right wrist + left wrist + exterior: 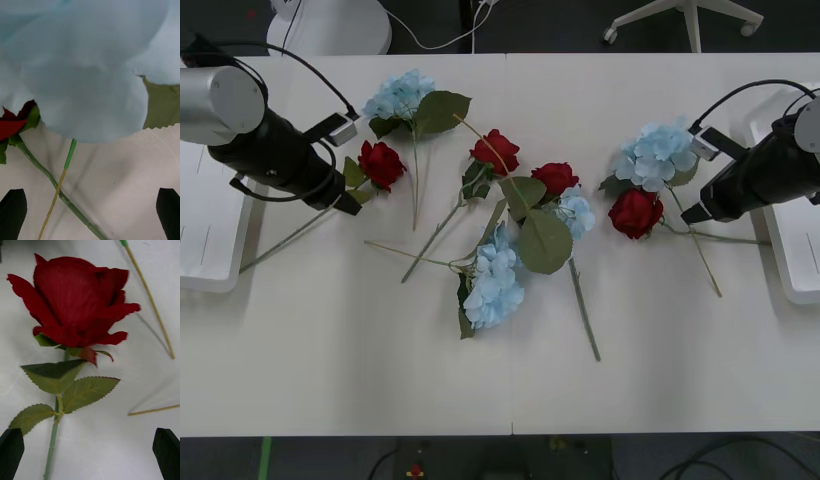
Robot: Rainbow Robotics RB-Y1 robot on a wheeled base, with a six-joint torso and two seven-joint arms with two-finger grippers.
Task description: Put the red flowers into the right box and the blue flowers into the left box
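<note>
White table (pixel 330 350) edge clear, flowers central

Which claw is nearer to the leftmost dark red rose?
Left. The open left claw is right beside the leftmost deep-red fabric rose; the open right claw is far across the table.

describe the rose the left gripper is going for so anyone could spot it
Start at the left box. Just inside it, the left gripper hovers open above a red rose. It lies alone; two other roses touch blue flowers.
</note>
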